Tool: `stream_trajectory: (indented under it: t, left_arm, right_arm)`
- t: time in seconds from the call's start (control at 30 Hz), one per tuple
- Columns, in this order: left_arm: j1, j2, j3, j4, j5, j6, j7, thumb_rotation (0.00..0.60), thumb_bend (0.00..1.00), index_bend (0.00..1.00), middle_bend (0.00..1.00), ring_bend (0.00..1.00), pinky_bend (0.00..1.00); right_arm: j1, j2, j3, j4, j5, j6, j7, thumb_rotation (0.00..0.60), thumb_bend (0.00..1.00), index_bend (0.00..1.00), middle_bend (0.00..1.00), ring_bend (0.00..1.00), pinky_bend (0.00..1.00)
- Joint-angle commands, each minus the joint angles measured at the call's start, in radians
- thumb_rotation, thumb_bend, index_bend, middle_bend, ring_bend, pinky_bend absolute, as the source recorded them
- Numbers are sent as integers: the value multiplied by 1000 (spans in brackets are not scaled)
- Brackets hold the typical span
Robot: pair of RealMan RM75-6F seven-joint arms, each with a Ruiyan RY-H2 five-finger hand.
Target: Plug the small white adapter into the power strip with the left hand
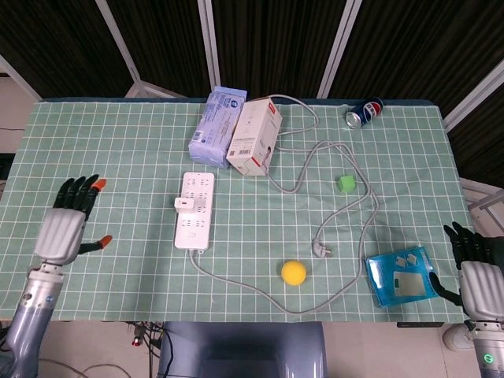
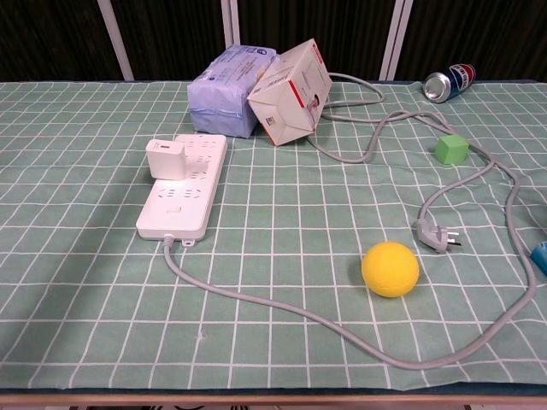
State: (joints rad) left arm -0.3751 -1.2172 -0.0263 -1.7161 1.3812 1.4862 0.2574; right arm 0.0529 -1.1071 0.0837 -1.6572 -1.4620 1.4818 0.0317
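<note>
Adapter [image 2: 164, 159] sits upright on the strip [image 2: 181, 190], at its left edge about midway along, looks seated in a socket, so task prob done. It's a small hard plastic cube w/ smooth sides: likely light, stiff, a bit slippery. If it needs reseating, pinch the two opp side faces and push straight down; don't lever it, pins could bend. Strip is light too and may slide on the cloth, its cord [image 2: 282, 309] trailing to a loose plug [image 2: 432, 234].

Left robot hand [image 1: 69, 224] is well apart from strip, near the bench [image 1: 118, 157] left edge, fingers spread, holding nothing. Right robot hand [image 1: 475, 264] is at the right edge beside a blue box [image 1: 402, 276], fingers apart, empty.
</note>
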Motion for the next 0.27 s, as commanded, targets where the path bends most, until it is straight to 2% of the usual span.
stream_trajectory:
  t: [0.03, 0.27]
  left_arm:
    - [130, 2, 95, 97, 74, 126, 47, 600, 57, 0, 0, 0, 0]
    - [159, -19, 85, 153, 88, 124, 17, 600, 57, 0, 0, 0, 0]
  right_arm:
    - [-3, -7, -5, 4, -22, 19, -25, 600, 396, 0, 0, 0, 40]
    - [-5, -16, -9, 15, -30, 27, -41, 600, 396, 0, 0, 0, 40]
